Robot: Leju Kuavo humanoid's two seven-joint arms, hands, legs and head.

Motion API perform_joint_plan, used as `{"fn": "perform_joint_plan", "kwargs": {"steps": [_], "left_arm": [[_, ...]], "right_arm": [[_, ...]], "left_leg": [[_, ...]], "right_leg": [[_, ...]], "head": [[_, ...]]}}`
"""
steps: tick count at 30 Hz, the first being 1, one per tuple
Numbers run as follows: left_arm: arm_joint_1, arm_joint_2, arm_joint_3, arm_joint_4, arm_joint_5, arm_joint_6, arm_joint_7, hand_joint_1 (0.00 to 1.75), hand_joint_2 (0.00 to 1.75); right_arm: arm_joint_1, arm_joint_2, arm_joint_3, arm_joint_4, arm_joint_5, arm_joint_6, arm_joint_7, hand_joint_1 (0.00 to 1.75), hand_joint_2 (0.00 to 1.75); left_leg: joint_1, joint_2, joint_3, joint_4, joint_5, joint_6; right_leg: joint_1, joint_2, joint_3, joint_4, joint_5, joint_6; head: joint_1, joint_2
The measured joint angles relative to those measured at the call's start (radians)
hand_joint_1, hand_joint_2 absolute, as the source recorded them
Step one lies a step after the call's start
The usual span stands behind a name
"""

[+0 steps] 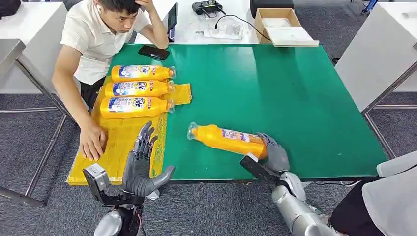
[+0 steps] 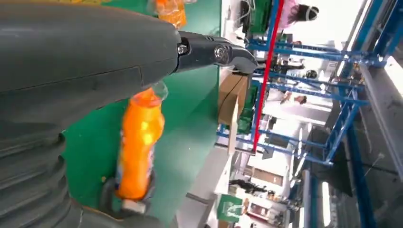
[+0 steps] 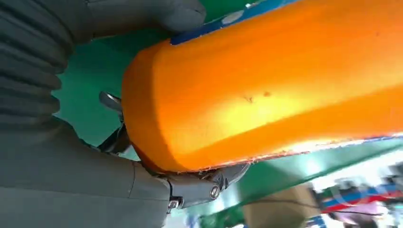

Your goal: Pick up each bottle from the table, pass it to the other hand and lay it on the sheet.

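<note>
The right hand is wrapped around the base end of an orange plastic bottle with a blue-and-white label, which lies on its side on the green table mat with its clear cap pointing away from that hand, toward the left hand. The left hand holds nothing — its dark fingers are apart and raised, palm turned toward the bottle. Just beyond its fingertips lies the yellow sheet, with three more orange bottles lying side by side on its far part — and a person's hand rests on the sheet beside the left hand.
</note>
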Motion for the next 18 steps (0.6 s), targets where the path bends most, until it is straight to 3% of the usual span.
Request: {"fn": "perform_joint_plan", "kwargs": {"steps": [7,12,18], "left_arm": [[0.0,0.002,0.0,0.0,0.001,0.001,-0.001,0.0,1.75],[-0.001,0.002,0.0,0.0,0.032,0.024,-0.022,0.0,1.75],[-0.005,-0.002,-0.001,-0.002,0.075,0.074,-0.048,0.0,1.75]], "right_arm": [[0.007,0.015,-0.001,-0.003,-0.02,-0.001,-0.016,1.75,1.75],[0.048,0.039,-0.018,-0.074,-0.196,0.003,-0.16,1.75,1.75],[0.124,0.081,-0.014,-0.311,-0.397,-0.005,-0.224,1.75,1.75]], "left_leg": [[0.0,-0.001,-0.001,0.0,0.0,0.0],[0.0,-0.001,-0.004,0.0,0.0,0.0],[0.0,-0.001,-0.006,0.0,0.0,0.0]], "right_leg": [[0.0,0.0,-0.001,0.0,0.0,0.0],[0.0,0.0,-0.003,0.0,0.0,0.0],[0.0,0.0,-0.005,0.001,0.0,0.0]], "head": [[0.0,0.0],[0.0,0.0],[0.0,0.0]]}}
